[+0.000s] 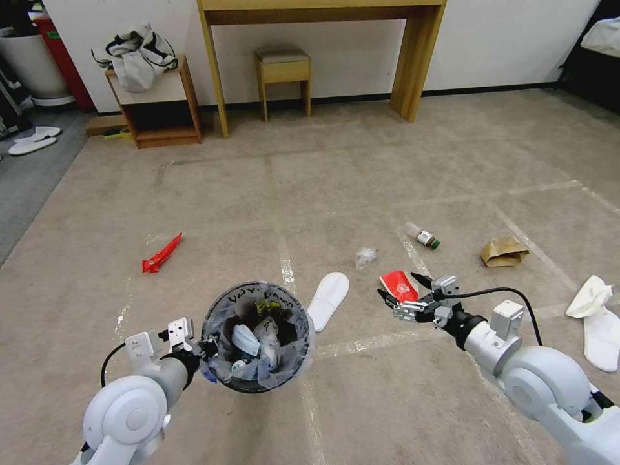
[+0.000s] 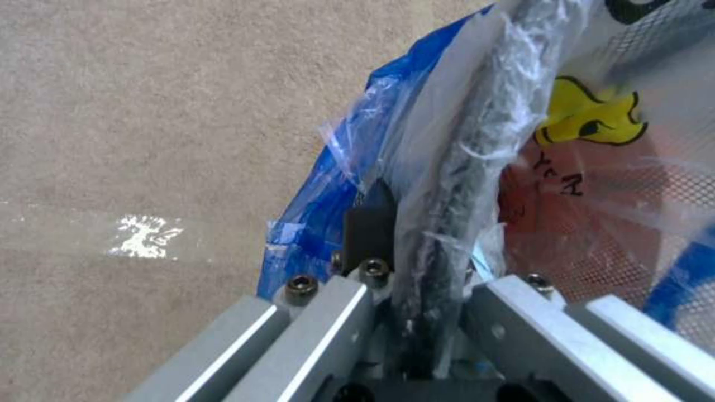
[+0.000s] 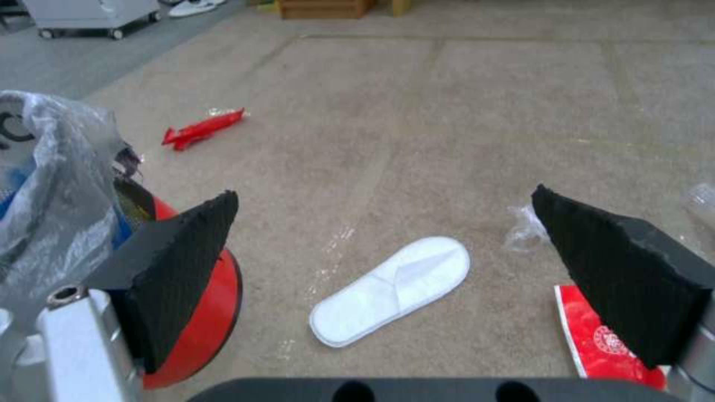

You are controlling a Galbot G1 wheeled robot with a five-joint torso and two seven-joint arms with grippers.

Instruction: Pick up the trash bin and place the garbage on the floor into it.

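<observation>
Slipper [image 3: 391, 290] lies between right hand's [image 3: 387, 268] spread fingers, below.

Floor [image 1: 400, 161]: beige carpet, pale tape grid. Lying on it: white slipper [image 1: 328, 292], red wrapper [image 1: 161, 253] off to the left, red packet [image 1: 398, 285], crumpled clear plastic [image 1: 365, 257], small bottle [image 1: 423, 236], brown paper bag [image 1: 504, 251], white slippers [image 1: 597, 312] at right edge.

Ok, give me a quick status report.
Left gripper clamped on trash bin rim, bin off the floor. Right gripper open above red packet. White slipper lies between them.
</observation>
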